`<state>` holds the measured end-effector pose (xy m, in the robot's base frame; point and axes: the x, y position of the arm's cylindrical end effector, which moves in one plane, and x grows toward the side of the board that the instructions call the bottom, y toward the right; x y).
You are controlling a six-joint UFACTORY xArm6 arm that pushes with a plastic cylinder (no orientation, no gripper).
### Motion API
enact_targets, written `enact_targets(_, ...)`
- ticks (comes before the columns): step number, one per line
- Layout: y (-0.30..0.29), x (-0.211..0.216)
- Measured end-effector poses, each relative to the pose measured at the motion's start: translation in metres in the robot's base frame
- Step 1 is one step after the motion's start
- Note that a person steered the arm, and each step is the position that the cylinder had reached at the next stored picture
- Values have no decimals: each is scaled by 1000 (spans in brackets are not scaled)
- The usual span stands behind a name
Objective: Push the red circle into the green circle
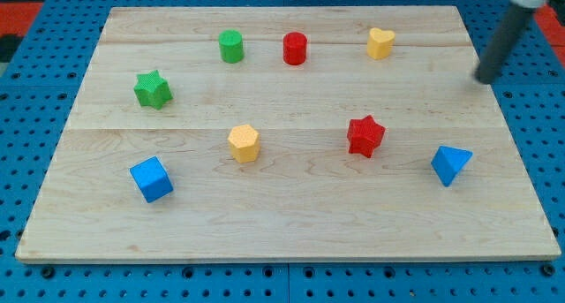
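Note:
The red circle (295, 49) stands near the view's top, centre. The green circle (231, 47) stands a short way to its left, with a gap between them. My tip (485, 79) is the lower end of a dark rod at the view's right, near the board's right edge. It is far to the right of the red circle and touches no block.
The wooden board (282, 206) also holds a yellow heart (380, 43), a green star (153, 89), a yellow hexagon (244, 143), a red star (365, 135), a blue cube (151, 179) and a blue triangle (450, 165). A blue pegboard surrounds the board.

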<state>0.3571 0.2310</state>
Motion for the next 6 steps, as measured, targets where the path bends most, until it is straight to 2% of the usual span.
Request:
enact_targets(1,-96,-24)
enact_targets(2,-149,-45)
enact_targets(3,-149,-54)
enact_targets(5,-253,-63)
enact_targets(6,-233,21)
